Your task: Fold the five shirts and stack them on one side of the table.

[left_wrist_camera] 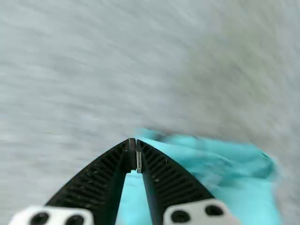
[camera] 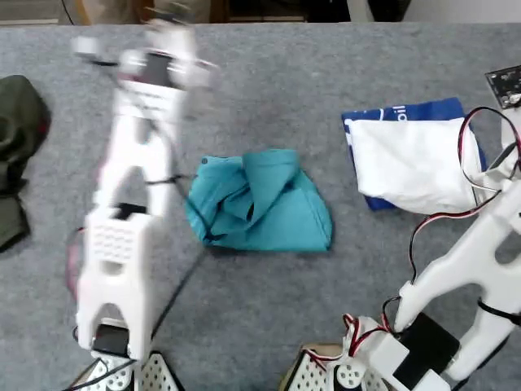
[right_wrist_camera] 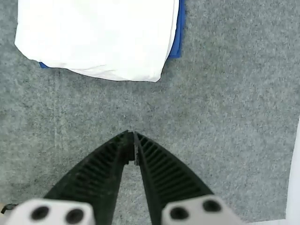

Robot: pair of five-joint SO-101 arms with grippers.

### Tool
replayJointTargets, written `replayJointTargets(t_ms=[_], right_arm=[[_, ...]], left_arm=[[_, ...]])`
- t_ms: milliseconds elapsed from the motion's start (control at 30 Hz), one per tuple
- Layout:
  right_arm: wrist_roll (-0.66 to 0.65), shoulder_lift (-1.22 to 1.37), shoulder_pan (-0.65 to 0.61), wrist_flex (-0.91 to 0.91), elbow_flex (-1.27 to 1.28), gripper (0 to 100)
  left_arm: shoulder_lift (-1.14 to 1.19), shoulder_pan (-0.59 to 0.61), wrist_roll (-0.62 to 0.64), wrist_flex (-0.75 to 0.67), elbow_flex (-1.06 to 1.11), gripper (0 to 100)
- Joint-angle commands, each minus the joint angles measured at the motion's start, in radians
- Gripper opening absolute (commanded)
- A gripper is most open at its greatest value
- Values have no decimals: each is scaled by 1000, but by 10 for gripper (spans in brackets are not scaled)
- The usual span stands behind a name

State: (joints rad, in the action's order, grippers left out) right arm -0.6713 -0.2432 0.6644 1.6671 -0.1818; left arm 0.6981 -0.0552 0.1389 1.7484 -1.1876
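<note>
A crumpled teal shirt point(camera: 260, 202) lies in the middle of the grey table point(camera: 326, 81). At the right, a folded white shirt point(camera: 411, 161) rests on a folded blue shirt point(camera: 399, 112). A dark green shirt point(camera: 18, 130) lies bunched at the left edge. My left arm point(camera: 151, 69) stretches over the table left of the teal shirt. My left gripper point(left_wrist_camera: 133, 154) is shut and empty, with the teal shirt point(left_wrist_camera: 220, 164) just past its tips. My right gripper point(right_wrist_camera: 132, 143) is shut and empty above bare table, a short way from the white shirt point(right_wrist_camera: 98, 37).
My right arm point(camera: 464, 261), with red and black cables, stands at the right front beside the stack. A small circuit board point(camera: 506, 83) sits at the far right edge. Bare felt lies in front of the teal shirt and at the table's back.
</note>
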Motion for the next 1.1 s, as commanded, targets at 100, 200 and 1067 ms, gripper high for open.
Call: replayJointTargets(t_ms=[100,200,1067], right_arm=[[15,-35,-110,-5,36,2],[15,-28,-199,-9,88,2],[176,-38,-283,-84,243,2]], left_arm=[[-265,281,-153,11,316,19],[-297,296,-173,9,456,19],[13,-328,60,-253,512,229]])
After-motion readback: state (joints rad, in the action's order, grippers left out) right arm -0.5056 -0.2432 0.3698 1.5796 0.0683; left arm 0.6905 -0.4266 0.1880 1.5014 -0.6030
